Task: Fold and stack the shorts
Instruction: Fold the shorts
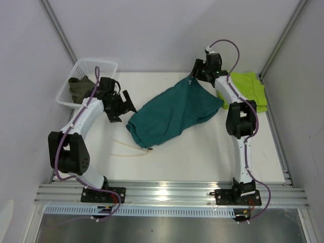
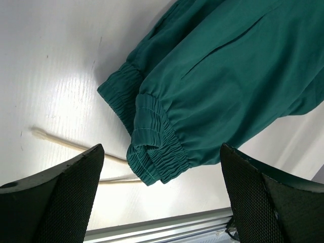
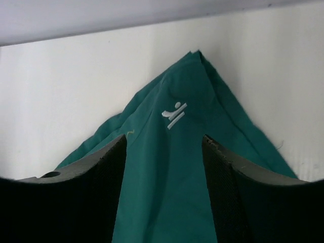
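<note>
The teal shorts lie crumpled across the middle of the table. Their gathered waistband points to the near left, and the cream drawstring trails off it onto the table. My left gripper is open and empty, just left of the waistband, which shows between its fingers. My right gripper is open at the shorts' far corner, and the teal cloth with the white logo lies below its fingers. The lime-green pair lies at the far right. The dark olive pair is in the basket.
A white plastic basket stands at the far left corner. Grey walls close in the table on the left, back and right. A metal rail runs along the near edge by the arm bases.
</note>
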Available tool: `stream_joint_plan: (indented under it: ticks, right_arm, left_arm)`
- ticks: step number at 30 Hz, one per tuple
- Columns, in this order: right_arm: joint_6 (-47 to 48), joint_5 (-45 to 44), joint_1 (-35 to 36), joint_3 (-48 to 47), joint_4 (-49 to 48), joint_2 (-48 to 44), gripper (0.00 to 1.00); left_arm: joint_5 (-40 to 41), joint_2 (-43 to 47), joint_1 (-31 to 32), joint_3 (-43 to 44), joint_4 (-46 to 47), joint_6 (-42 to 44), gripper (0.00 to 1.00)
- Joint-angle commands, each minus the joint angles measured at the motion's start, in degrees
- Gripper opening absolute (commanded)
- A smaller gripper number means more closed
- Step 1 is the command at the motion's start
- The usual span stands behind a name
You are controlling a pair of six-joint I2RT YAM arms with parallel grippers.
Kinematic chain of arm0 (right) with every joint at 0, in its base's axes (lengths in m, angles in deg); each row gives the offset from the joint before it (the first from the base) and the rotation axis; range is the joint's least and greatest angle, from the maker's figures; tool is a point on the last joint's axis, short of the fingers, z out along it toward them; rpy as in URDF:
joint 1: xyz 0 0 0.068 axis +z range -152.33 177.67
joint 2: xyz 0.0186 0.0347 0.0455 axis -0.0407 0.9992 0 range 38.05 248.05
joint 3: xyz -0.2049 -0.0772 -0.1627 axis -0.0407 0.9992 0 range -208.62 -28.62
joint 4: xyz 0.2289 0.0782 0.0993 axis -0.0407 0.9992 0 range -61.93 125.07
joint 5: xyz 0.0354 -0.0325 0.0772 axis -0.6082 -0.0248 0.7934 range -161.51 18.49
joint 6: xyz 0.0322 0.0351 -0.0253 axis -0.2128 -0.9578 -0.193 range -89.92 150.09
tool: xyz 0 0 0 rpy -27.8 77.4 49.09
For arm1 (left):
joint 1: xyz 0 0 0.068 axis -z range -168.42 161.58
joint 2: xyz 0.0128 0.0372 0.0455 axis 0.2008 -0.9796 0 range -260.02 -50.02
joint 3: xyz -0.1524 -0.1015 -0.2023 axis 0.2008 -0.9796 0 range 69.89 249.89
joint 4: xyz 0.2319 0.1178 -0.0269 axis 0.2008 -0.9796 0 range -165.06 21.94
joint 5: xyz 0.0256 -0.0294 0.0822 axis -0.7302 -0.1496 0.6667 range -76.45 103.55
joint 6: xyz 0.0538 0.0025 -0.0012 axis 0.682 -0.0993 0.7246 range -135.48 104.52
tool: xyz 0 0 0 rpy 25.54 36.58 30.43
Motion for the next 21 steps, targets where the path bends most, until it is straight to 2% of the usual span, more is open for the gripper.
stream_joint_plan:
  ticks: [1, 4, 5, 9, 11, 12, 15, 21]
  right_arm:
    - [-4.0, 6.1, -1.0, 1.2, -2.4, -2.2, 0.63]
    - [-7.1, 10.7, -1.8, 0.3, -4.2, -0.3, 0.51]
    - [-9.8, 12.2, -2.6, 0.1, -5.6, 0.8, 0.43]
    - [-16.7, 17.1, -4.4, 1.7, -10.9, 2.1, 0.26]
    - [-17.4, 16.9, -4.6, 1.2, -11.8, 2.8, 0.23]
    - [-17.9, 17.0, -4.6, 0.7, -11.8, 4.1, 0.23]
    - [-19.0, 18.0, -4.6, -2.3, -11.6, 7.3, 0.2]
    - [-19.9, 18.5, -3.7, -3.7, -12.3, 11.0, 0.16]
  left_arm:
    - [-2.2, 1.5, 1.1, 1.9, 2.6, 2.9, 0.94]
    - [-5.1, 0.3, 2.0, 4.0, 4.1, 3.2, 0.88]
    - [-5.8, 0.2, 2.3, 4.8, 5.6, 3.1, 0.86]
    - [-11.7, -0.7, 3.7, 5.7, 11.5, 2.2, 0.72]
    - [-12.6, -1.8, 4.6, 6.1, 12.7, 1.4, 0.68]
    - [-12.9, -3.6, 4.8, 6.3, 12.7, 1.3, 0.6]
    - [-13.3, -6.8, 5.7, 7.2, 12.7, 0.8, 0.5]
    - [-13.9, -9.8, 5.8, 6.6, 13.4, 0.2, 0.36]
